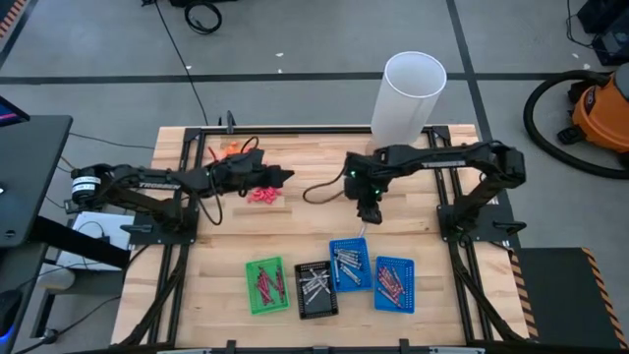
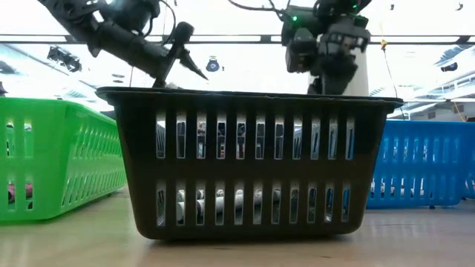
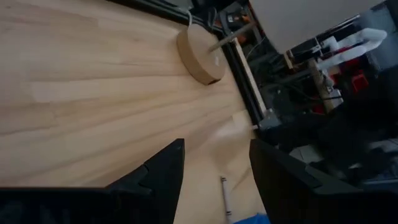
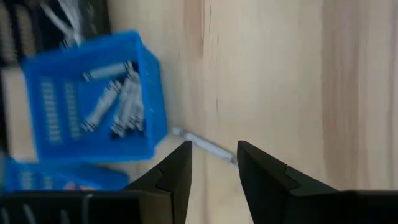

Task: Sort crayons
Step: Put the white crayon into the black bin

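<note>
A loose silvery grey crayon (image 4: 202,144) lies flat on the wooden table beside a blue tray (image 4: 37,118) that holds several silvery crayons (image 4: 118,99). My right gripper (image 1: 368,214) hangs above this spot, pointing down, open (image 4: 213,146), with nothing between its fingers. My left gripper (image 1: 287,177) hovers left of centre, pointing toward the table's right edge, open (image 3: 214,146) and touching nothing; the loose crayon (image 3: 225,198) shows ahead of it. A green tray (image 1: 265,285), a black tray (image 1: 314,288) and a second blue tray (image 1: 395,283) also hold crayons.
A tall white cylinder (image 1: 408,93) stands at the far edge on a wooden disc (image 3: 199,53). Pink-red bits (image 1: 263,194) lie below my left gripper and orange bits (image 1: 228,149) farther back. The trays line the near edge; bare wood (image 1: 432,187) lies around my right gripper.
</note>
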`<state>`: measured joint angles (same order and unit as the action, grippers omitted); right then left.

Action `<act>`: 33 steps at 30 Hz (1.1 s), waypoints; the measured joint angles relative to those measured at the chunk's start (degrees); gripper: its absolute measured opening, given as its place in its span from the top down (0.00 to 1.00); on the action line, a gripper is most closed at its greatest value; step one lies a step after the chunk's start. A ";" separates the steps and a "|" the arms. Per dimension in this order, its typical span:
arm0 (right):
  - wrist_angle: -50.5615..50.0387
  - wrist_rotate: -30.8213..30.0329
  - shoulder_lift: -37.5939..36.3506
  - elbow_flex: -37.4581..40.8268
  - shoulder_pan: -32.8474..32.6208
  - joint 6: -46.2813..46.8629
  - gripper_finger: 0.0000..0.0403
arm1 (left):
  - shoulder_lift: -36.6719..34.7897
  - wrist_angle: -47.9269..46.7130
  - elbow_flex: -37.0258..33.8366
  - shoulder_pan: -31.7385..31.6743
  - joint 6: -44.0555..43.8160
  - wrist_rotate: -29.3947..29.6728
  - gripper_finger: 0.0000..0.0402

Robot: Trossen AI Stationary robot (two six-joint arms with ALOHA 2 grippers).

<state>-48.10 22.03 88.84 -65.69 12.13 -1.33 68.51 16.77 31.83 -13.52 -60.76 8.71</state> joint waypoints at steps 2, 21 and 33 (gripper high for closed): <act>-2.42 -1.24 2.32 -1.25 -0.38 -4.35 0.66 | 0.00 -1.97 2.28 -0.02 0.00 -0.88 0.52; -6.06 -5.38 16.22 -1.49 -0.70 -32.97 0.66 | 0.00 -41.16 27.20 0.00 16.05 -6.36 0.52; -1.94 -8.93 15.49 -0.26 -5.55 -39.40 0.63 | -0.02 -71.92 39.96 1.80 24.58 3.74 0.52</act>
<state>-50.04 13.11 104.33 -65.95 6.58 -40.73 68.49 -55.15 71.79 -11.72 -36.18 12.45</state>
